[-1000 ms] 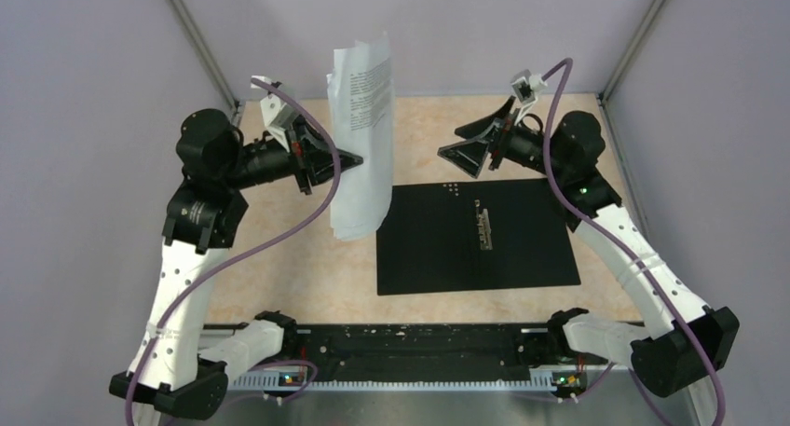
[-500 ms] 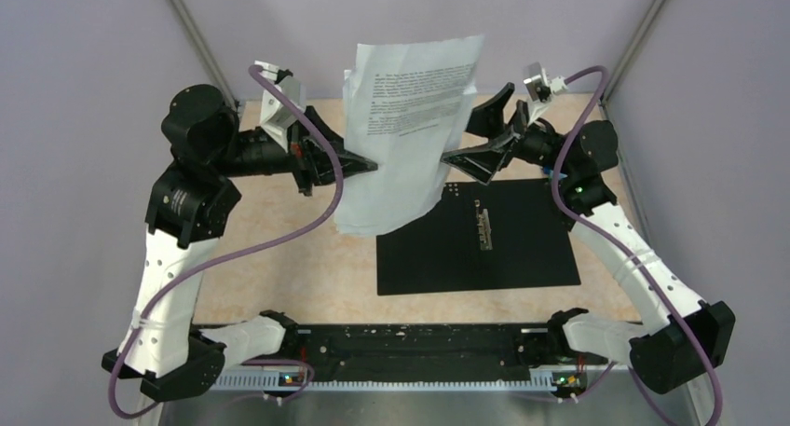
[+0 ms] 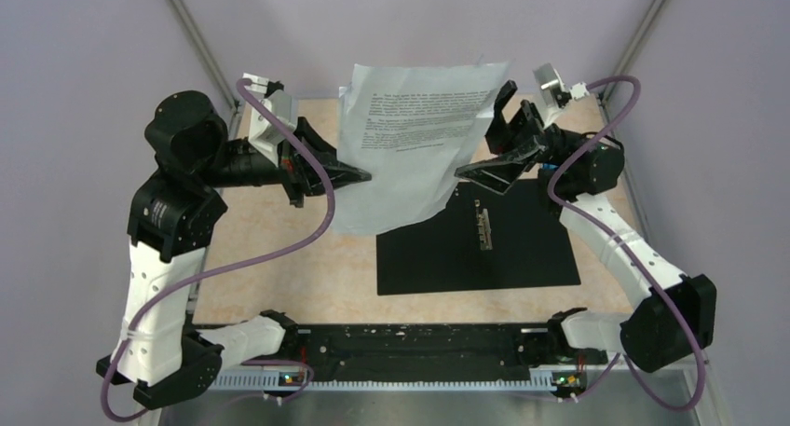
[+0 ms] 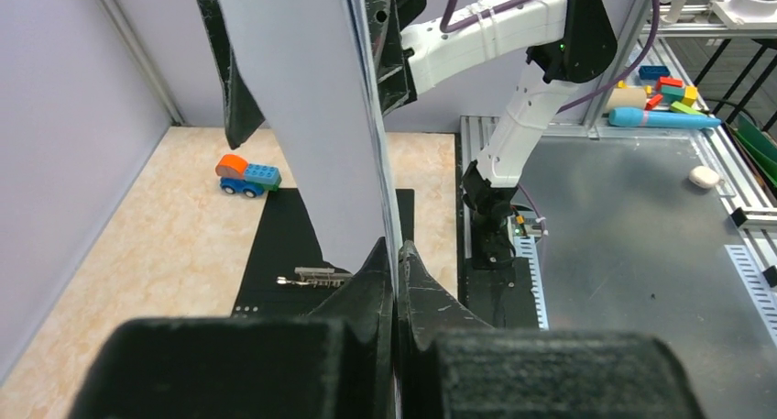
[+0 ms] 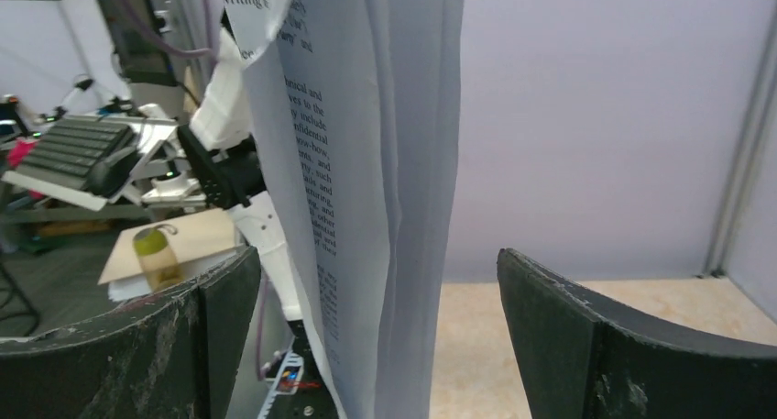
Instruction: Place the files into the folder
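Top external — files [image 3: 410, 165] upright, long axis vertical.

My gripper [image 4: 395, 254] pinches the files [image 4: 302, 116] upright above the open folder [image 4: 275, 245]; a toy truck [image 4: 247, 176] sits just beside the folder's far corner.

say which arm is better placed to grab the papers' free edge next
Right. The right claw is open, straddling the files' free edge; the left claw is shut on the other edge.

Left arm [image 3: 154, 277] jaws pinched tight; right arm [image 3: 619, 244] jaws spread wide.
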You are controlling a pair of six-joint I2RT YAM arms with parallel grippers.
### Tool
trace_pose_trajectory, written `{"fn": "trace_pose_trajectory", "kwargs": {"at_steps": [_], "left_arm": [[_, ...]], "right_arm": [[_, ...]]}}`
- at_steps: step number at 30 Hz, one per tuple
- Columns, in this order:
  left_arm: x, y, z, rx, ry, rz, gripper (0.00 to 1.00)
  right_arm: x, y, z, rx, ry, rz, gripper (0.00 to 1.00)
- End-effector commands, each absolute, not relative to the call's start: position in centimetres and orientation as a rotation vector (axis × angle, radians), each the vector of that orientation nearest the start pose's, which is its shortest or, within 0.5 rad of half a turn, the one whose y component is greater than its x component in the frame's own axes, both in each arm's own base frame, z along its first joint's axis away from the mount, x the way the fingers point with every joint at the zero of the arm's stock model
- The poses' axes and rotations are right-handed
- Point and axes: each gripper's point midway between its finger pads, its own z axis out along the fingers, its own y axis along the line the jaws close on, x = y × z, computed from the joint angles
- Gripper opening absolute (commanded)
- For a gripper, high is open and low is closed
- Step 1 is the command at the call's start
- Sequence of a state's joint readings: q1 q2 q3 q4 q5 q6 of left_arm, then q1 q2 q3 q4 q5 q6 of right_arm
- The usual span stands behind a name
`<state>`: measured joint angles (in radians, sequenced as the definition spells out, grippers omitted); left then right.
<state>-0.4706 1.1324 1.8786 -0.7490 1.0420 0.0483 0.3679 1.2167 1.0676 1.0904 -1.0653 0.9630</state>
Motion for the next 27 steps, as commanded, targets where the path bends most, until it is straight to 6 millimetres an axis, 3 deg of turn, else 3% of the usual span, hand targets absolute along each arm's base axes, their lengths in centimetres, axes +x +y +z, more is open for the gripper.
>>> {"fn": "trace_pose_trajectory", "kwargs": {"at_steps": [1,8,13,18,27], "left_arm": [[12.3,-22.6,53.5,1.162,1.167,-1.063,0.0],[15.3,-23.0,53.2,1.063,1.238,-1.02,0.0],[17.9,-22.7,53.6,0.929,1.287,-0.959,0.0],[19.6,-22.7,53.4,0.868,1.331,-0.946,0.0],[21.0,-22.8,51.5,0.826,1.383,-0.926,0.0]], "right_arm": [[15.2,24.6,49.1,-1.07,0.737,1.562,0.99],[15.0,24.6,49.8,-1.06,0.724,1.591,0.98],[15.0,24.6,50.0,-1.038,0.736,1.597,0.88],[17.4,25.1,49.8,-0.934,0.84,1.533,0.65],[23.4,25.4,48.7,-0.649,1.123,1.285,0.08]]}}
